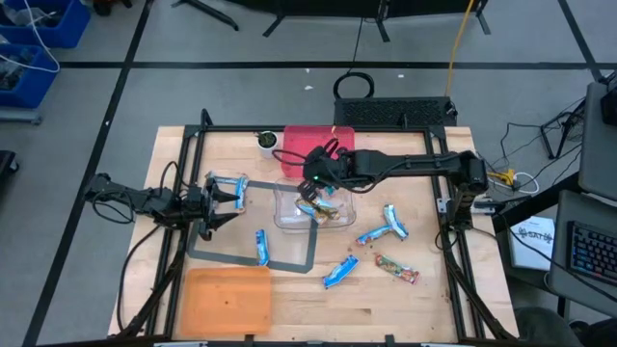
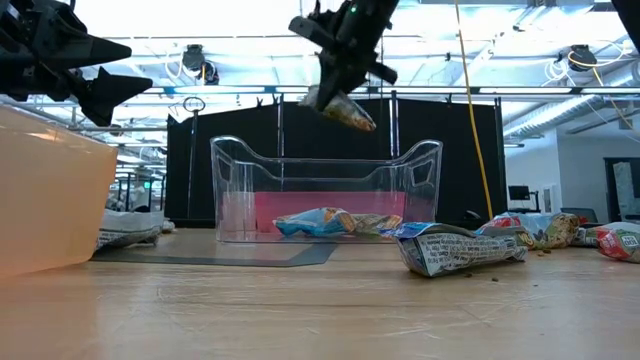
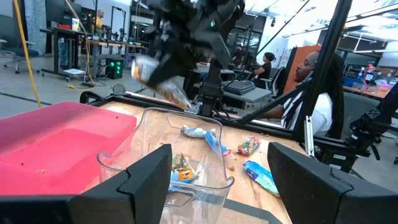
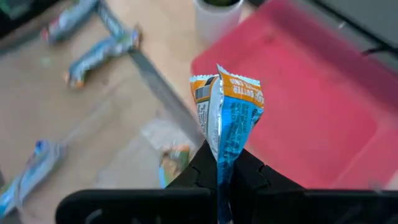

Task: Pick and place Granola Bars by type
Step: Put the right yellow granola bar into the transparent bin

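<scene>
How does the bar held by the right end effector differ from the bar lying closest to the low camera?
The held bar hangs in the air above the clear bin, pinched at one end by the right end effector; the near bar lies flat on the table, untouched. The held bar shows orange and blue print; the near bar looks mainly white and blue. Both have crinkled foil wrappers.

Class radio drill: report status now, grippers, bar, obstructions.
Right gripper shut on granola bar, above clear bin. Left gripper open, waiting at left over mat. Nothing blocking the bin.
</scene>
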`<control>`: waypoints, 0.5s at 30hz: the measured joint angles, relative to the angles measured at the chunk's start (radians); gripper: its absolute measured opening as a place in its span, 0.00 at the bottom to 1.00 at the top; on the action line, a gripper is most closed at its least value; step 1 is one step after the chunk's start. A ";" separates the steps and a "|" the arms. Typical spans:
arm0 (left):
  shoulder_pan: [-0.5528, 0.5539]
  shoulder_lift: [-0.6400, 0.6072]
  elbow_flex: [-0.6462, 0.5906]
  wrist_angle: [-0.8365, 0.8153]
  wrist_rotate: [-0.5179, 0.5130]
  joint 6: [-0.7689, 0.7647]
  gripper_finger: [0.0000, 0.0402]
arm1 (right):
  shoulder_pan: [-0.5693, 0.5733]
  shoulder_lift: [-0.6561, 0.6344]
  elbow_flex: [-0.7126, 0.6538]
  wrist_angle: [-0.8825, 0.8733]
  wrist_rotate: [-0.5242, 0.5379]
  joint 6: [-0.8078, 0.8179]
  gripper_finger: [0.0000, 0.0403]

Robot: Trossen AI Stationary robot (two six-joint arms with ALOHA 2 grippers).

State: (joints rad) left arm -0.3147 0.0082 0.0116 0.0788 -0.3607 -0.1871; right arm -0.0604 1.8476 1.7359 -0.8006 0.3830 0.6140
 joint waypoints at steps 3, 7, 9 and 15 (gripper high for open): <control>0.000 0.000 0.000 0.000 0.000 0.000 0.67 | 0.000 0.030 0.000 0.013 -0.022 0.000 0.01; 0.000 0.000 0.000 0.000 0.000 0.000 0.67 | 0.000 0.055 0.000 0.014 -0.045 0.001 0.01; 0.000 0.000 0.000 0.000 0.000 0.000 0.67 | 0.000 0.067 0.000 0.008 -0.048 0.001 0.01; 0.000 0.000 0.000 0.000 0.000 0.000 0.67 | 0.000 0.087 0.000 -0.041 -0.047 0.000 0.01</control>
State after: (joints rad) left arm -0.3147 0.0085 0.0116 0.0788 -0.3607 -0.1872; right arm -0.0602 1.9350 1.7359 -0.8413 0.3359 0.6144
